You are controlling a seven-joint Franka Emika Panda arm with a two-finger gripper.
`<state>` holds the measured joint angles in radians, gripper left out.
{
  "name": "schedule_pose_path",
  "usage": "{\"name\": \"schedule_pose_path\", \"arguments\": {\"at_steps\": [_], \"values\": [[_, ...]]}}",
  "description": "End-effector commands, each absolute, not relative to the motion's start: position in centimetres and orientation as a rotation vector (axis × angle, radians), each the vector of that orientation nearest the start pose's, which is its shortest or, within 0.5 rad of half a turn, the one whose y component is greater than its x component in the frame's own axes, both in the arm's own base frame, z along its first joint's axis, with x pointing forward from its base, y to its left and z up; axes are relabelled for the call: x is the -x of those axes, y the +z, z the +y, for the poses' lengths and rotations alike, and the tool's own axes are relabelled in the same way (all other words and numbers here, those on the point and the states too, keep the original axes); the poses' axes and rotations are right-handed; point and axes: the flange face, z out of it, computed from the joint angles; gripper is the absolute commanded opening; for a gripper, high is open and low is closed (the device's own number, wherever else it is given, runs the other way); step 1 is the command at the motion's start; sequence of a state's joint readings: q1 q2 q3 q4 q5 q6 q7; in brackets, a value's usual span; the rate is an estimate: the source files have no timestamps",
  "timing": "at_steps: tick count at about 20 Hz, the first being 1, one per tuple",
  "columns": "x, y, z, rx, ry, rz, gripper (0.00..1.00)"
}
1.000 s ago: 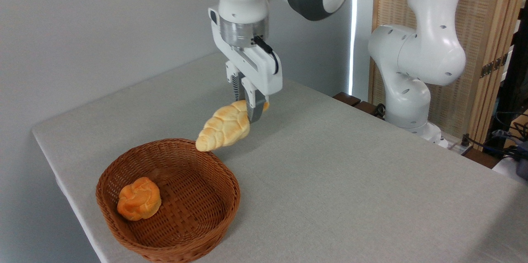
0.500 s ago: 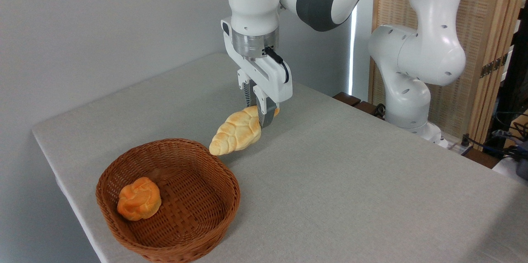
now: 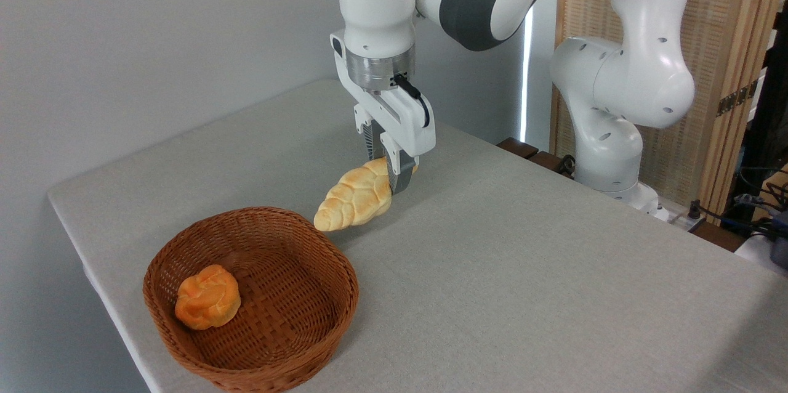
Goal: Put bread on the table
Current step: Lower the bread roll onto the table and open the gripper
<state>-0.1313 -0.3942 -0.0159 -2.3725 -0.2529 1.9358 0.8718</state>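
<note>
Letting go of the far end of the bread (image 3: 356,196), the end effector (image 3: 394,174) points straight down, its two fingers opening around the loaf's upper tapered tip. That braided, pale-golden loaf slopes down and to the left from the grip, its lower tip just beyond the far rim of the wicker basket (image 3: 295,344), outside it. Whether the low tip touches the grey surface (image 3: 523,270) or hangs barely above it cannot be told. Above the grip, the white wrist stands vertical, and the arm (image 3: 615,79) bends over from its base at the right rear edge. Inside the basket, near its left wall, lies a small round orange bun (image 3: 207,305), well apart from the loaf.
</note>
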Motion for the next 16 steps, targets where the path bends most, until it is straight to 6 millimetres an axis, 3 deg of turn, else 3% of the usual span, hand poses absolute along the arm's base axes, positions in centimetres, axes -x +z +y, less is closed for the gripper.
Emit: {"name": "schedule_pose_path", "arguments": {"at_steps": [1,12,16], "values": [[-41.51,47.19,-8.06,3.009,-0.102,1.521,0.67],[-41.57,47.00,-8.07,3.012,-0.095,1.519,0.79],[-41.63,47.08,-8.00,3.012,-0.100,1.517,0.90]]}}
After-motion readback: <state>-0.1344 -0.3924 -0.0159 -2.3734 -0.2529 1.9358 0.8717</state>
